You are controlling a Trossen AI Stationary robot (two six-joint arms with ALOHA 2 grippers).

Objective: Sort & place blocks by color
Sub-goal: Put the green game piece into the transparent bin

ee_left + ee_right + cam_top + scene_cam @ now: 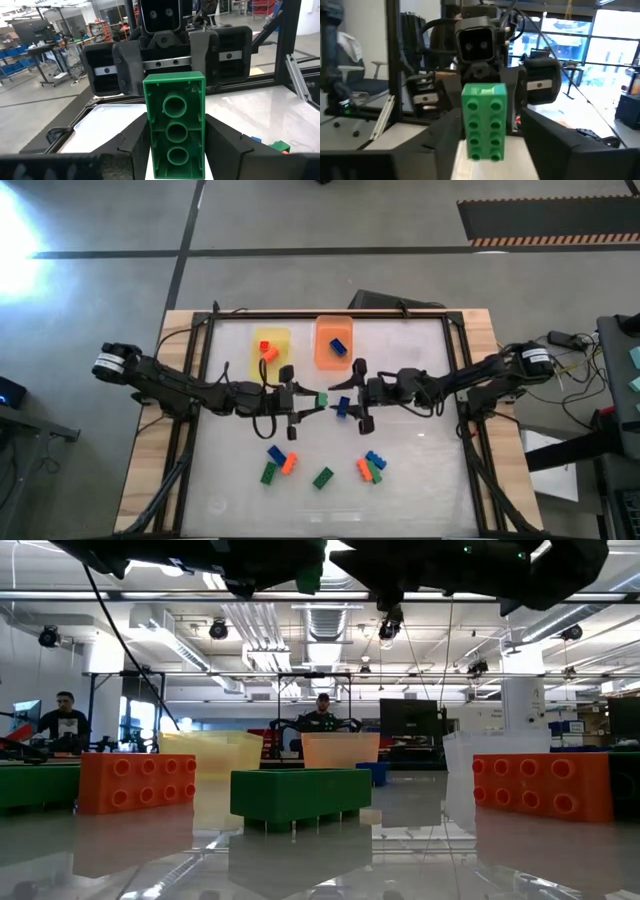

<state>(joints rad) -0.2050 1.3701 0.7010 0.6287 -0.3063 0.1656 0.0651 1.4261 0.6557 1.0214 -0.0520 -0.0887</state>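
High view: two trays (272, 338), twelve blocks (322, 478).

My high camera looks straight down on the whole worktop (420, 450). My low camera sits at worktop level, close behind a green block (300, 795), facing the room. Each wrist camera faces the opposite arm at close range; both share the held green block (175, 132).
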